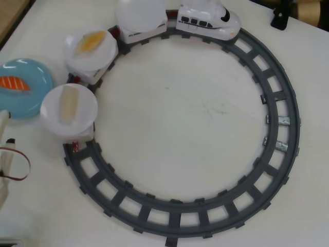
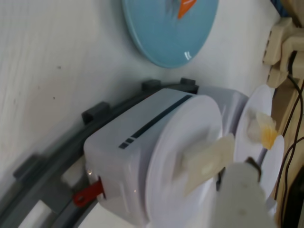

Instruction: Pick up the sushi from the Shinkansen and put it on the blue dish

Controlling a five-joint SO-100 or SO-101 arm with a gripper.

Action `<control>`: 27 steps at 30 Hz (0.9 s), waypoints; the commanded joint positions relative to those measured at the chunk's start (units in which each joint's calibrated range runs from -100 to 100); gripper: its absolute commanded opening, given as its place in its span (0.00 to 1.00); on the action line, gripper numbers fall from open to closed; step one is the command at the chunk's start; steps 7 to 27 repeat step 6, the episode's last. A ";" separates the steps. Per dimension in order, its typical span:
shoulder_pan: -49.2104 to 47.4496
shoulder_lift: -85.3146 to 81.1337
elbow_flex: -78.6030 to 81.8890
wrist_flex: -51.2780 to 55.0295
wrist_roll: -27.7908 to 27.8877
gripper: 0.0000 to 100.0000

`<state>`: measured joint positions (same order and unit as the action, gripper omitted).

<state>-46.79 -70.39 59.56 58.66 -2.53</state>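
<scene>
End effector parts are barely in view: a pale finger [image 2: 242, 194] fills the lower right of the wrist view, low beside the last car's white plate [image 2: 185, 156], and whether the jaws are apart or together cannot be told. Nothing seems to be held. The sushi [image 1: 14, 83] already lies on the blue dish [image 1: 36, 98], which sits off the grey track [image 1: 205, 216], just beside the Shinkansen [image 1: 208, 20] and its trailing cars, an easy drop spot. That car carries the pale cream piece [image 1: 67, 103]; the next carries the yellow-orange piece [image 1: 91, 41]. By my judgement, the placing looks finished.
</scene>
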 commanded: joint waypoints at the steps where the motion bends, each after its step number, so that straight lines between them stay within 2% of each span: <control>1: -2.50 -0.82 -0.23 -0.10 0.13 0.23; 27: -3.03 -0.74 -0.23 -0.10 0.18 0.23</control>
